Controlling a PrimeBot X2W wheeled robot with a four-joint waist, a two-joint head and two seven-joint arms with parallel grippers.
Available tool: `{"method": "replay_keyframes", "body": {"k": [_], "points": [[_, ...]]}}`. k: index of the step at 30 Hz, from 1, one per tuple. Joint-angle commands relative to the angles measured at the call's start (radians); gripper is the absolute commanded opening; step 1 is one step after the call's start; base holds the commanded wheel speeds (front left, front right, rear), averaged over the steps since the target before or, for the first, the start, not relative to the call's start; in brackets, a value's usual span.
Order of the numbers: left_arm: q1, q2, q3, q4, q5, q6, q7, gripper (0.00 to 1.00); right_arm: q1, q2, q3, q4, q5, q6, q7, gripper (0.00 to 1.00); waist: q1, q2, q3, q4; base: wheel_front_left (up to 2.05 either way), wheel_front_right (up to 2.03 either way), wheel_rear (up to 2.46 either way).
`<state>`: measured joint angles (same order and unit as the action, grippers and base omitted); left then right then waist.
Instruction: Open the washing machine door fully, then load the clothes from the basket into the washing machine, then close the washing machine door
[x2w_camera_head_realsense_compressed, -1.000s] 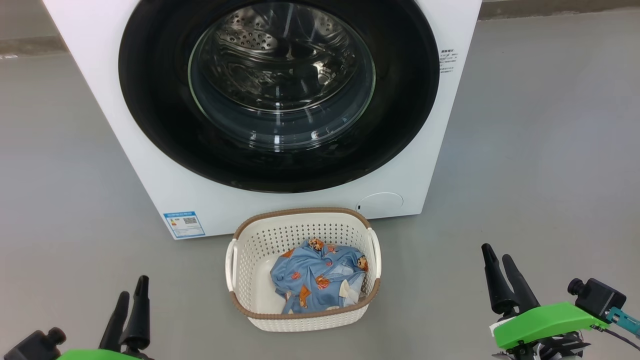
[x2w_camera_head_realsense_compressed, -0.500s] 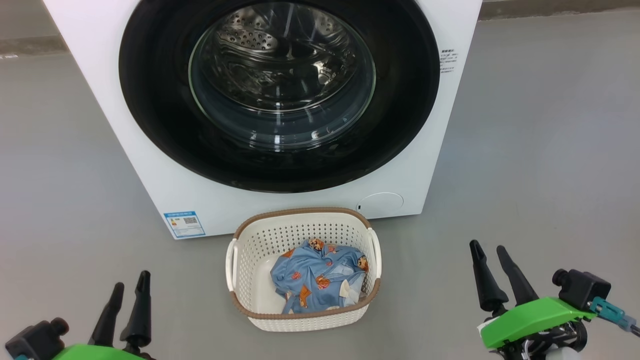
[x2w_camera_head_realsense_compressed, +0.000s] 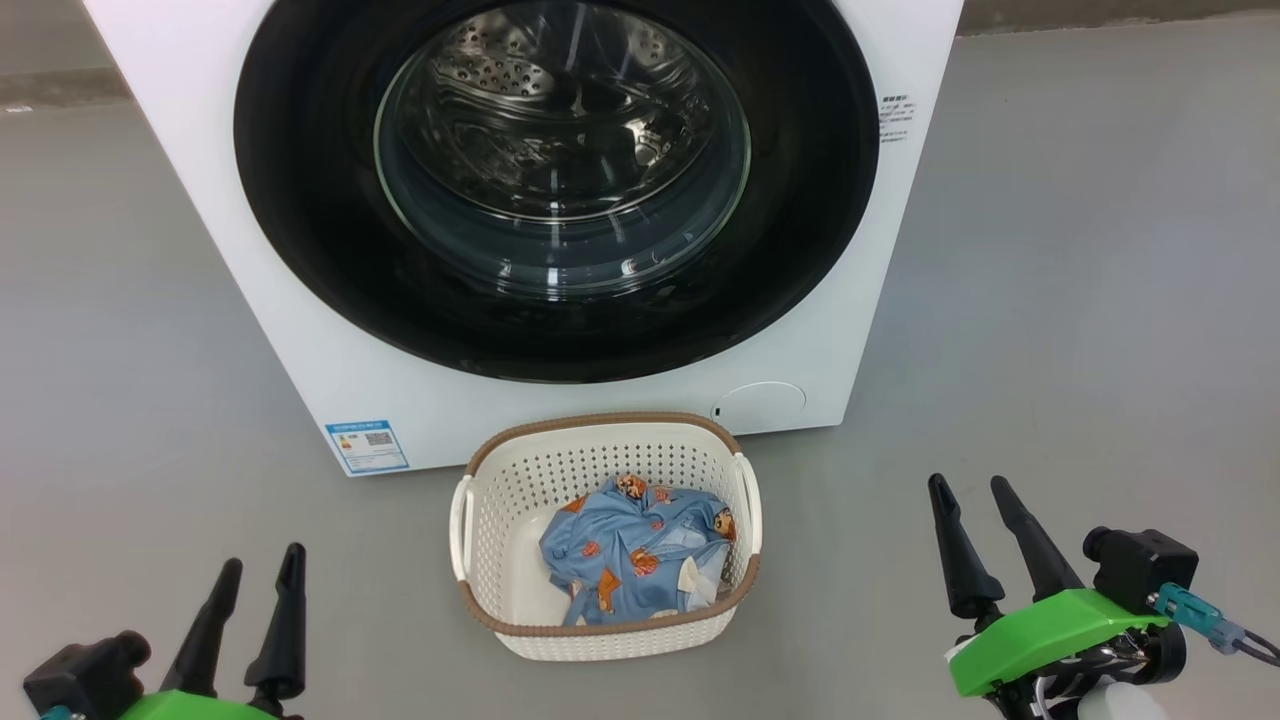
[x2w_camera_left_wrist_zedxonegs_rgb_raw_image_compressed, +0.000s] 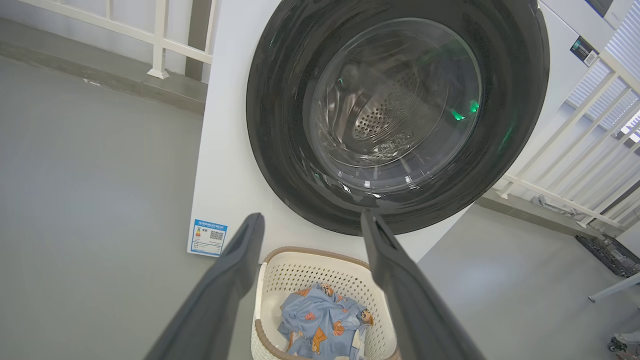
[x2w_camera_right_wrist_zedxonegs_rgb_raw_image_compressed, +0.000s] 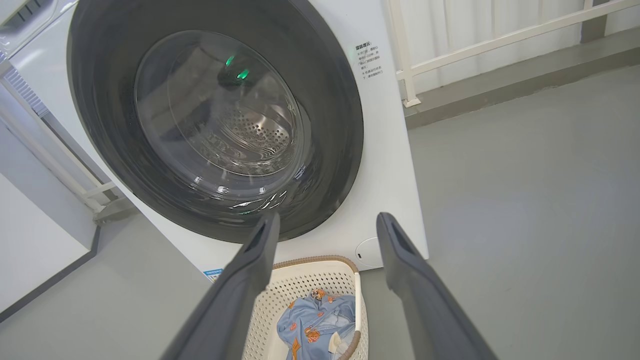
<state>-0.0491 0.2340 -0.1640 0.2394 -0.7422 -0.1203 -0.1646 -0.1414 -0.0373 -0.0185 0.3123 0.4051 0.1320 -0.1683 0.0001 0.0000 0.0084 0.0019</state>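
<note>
The white washing machine (x2w_camera_head_realsense_compressed: 300, 330) faces me with its black-rimmed glass door (x2w_camera_head_realsense_compressed: 300, 200) flat against the front. On the floor before it sits the cream basket (x2w_camera_head_realsense_compressed: 500, 600), and the blue bear-print clothes (x2w_camera_head_realsense_compressed: 630, 560) lie bunched inside it. My left gripper (x2w_camera_head_realsense_compressed: 262, 561) hovers open at the lower left, well left of the basket, with nothing between its fingers. At the lower right my right gripper (x2w_camera_head_realsense_compressed: 968, 486) is open too, empty, to the right of the basket. Both wrist views look past spread fingers (x2w_camera_left_wrist_zedxonegs_rgb_raw_image_compressed: 235, 270) (x2w_camera_right_wrist_zedxonegs_rgb_raw_image_compressed: 405, 260) at the door (x2w_camera_left_wrist_zedxonegs_rgb_raw_image_compressed: 280, 150) (x2w_camera_right_wrist_zedxonegs_rgb_raw_image_compressed: 340, 125) and the basket (x2w_camera_left_wrist_zedxonegs_rgb_raw_image_compressed: 310, 265) (x2w_camera_right_wrist_zedxonegs_rgb_raw_image_compressed: 300, 280).
Grey floor (x2w_camera_head_realsense_compressed: 1080, 300) spreads on both sides of the machine. A blue label sticker (x2w_camera_head_realsense_compressed: 366, 446) and a round white flap (x2w_camera_head_realsense_compressed: 760, 403) sit low on its front. White railings (x2w_camera_left_wrist_zedxonegs_rgb_raw_image_compressed: 575, 165) (x2w_camera_right_wrist_zedxonegs_rgb_raw_image_compressed: 475, 45) stand behind and beside the machine.
My right gripper has drifted a little to the left in the head view, and also slightly upward. Door, basket and clothes have not moved.
</note>
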Motion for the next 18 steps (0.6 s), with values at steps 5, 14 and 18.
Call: {"method": "replay_keyframes", "body": {"k": [5, 14, 18], "points": [[-0.051, 0.042, 0.019, -0.015, 0.067, -0.008, -0.028, 1.00, -0.054, -0.009, 0.022, -0.020, -0.075, -0.001, -0.026, 1.00, -0.0001, 0.0000, 0.001, 0.000, 0.00, 0.00, 0.00], [-0.051, 0.055, 0.015, -0.001, 0.150, -0.009, -0.055, 1.00, -0.067, -0.010, 0.026, -0.014, -0.181, -0.001, -0.052, 1.00, -0.0001, 0.0000, -0.006, 0.004, 0.00, 0.00, 0.00], [-0.053, 0.059, 0.014, 0.006, 0.193, -0.009, -0.067, 1.00, -0.071, -0.011, 0.019, -0.011, -0.217, -0.001, -0.064, 1.00, -0.0001, 0.0000, -0.009, 0.006, 0.00, 0.00, 0.00]]}}
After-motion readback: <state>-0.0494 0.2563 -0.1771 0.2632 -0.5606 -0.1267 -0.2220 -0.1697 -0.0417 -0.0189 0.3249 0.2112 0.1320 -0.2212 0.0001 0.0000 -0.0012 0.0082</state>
